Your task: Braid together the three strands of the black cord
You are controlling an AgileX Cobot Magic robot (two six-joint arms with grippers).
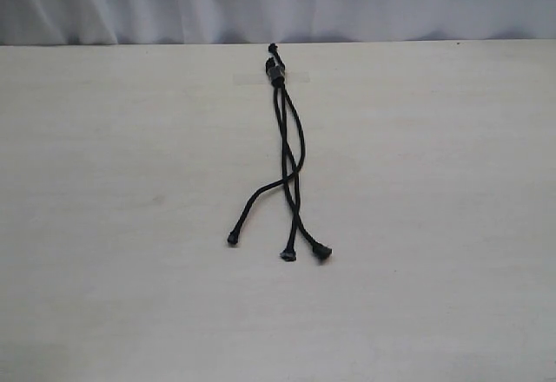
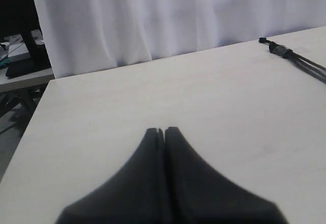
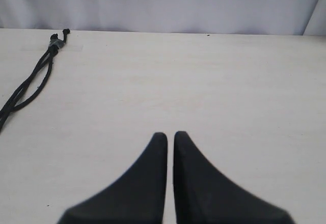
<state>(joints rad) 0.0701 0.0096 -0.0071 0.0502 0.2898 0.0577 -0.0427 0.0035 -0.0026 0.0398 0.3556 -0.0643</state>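
The black cord [image 1: 291, 152] lies flat on the table, its knotted, bound end [image 1: 276, 71] by the far edge. The three strands run towards the near side and cross about halfway. Their knobby tips lie apart: the left tip [image 1: 233, 239], the middle tip [image 1: 287, 255] and the right tip [image 1: 322, 252]. Neither gripper shows in the exterior view. My left gripper [image 2: 164, 130] is shut on nothing above bare table, the bound end [image 2: 279, 50] far from it. My right gripper [image 3: 170, 135] is shut but for a thin slit, holding nothing, well apart from the cord [image 3: 35, 74].
The pale table [image 1: 104, 226] ends at a white curtain [image 1: 261, 0] along the back. In the left wrist view the table's side edge [image 2: 30, 127] shows, with a second table and dark gear [image 2: 20, 56] beyond it.
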